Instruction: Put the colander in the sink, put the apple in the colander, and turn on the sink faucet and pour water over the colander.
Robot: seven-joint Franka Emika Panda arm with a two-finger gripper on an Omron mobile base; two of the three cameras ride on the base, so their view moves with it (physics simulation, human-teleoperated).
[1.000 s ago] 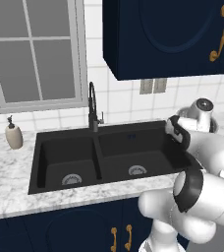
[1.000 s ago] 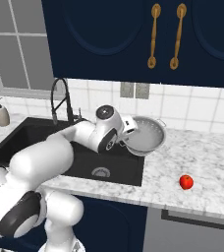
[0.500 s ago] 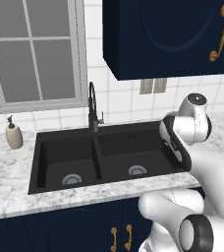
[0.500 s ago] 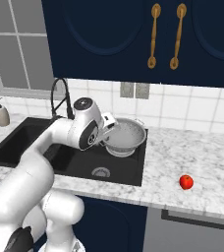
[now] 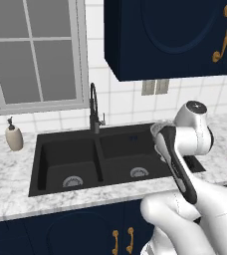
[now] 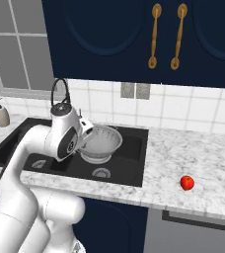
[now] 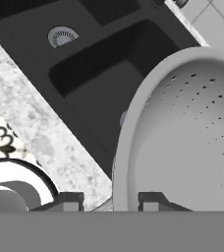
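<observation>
One step nearly done: you're carrying colander [image 6: 101, 143] w/ end effector [image 7: 110, 201] clamped on its rim, now over sink [image 6: 134, 168]; apple [image 6: 186, 182] waiting on tabletop [image 6: 203, 163].

A grey-veined white marble counter [image 6: 213, 163] runs under the window and cabinets. The black double sink [image 5: 51, 149] is set into it. A beige soap bottle [image 5: 14, 136] stands left of the sink; the apple [image 6: 186, 182] lies well to its right.

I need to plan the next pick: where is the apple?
In the right base view, the apple sits on the marble counter, right of the sink.
</observation>
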